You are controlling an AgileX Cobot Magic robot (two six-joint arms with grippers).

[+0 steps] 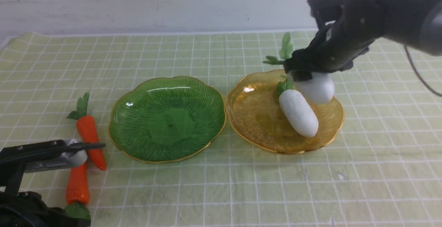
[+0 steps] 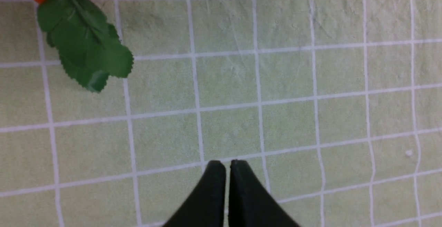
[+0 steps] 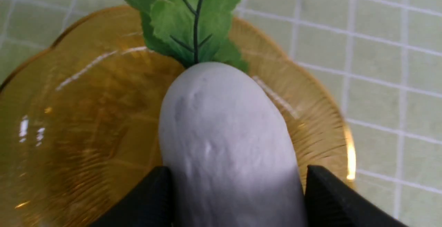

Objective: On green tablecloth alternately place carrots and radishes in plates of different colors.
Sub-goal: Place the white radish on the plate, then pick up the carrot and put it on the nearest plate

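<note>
tablecloth (image 1: 221, 185): pale green with a white grid
green plate (image 1: 167, 118): centre, just beside the amber plate (image 1: 255, 113) on its right
lying radish (image 1: 298, 114): white, flat in the amber plate
right end effector (image 1: 304, 73): clamped on the raised radish (image 1: 317, 88), over the amber plate's far right side
far carrot (image 1: 90, 135), near carrot (image 1: 77, 184): on the cloth, left of the green plate
left end effector (image 1: 98, 146): low, in front of both carrots

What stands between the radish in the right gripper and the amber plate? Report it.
Nothing visible does. The held radish in the right gripper hangs over the amber plate at its far side. The other radish lies in the plate just nearer the robot, close beside it, not under it.
</note>
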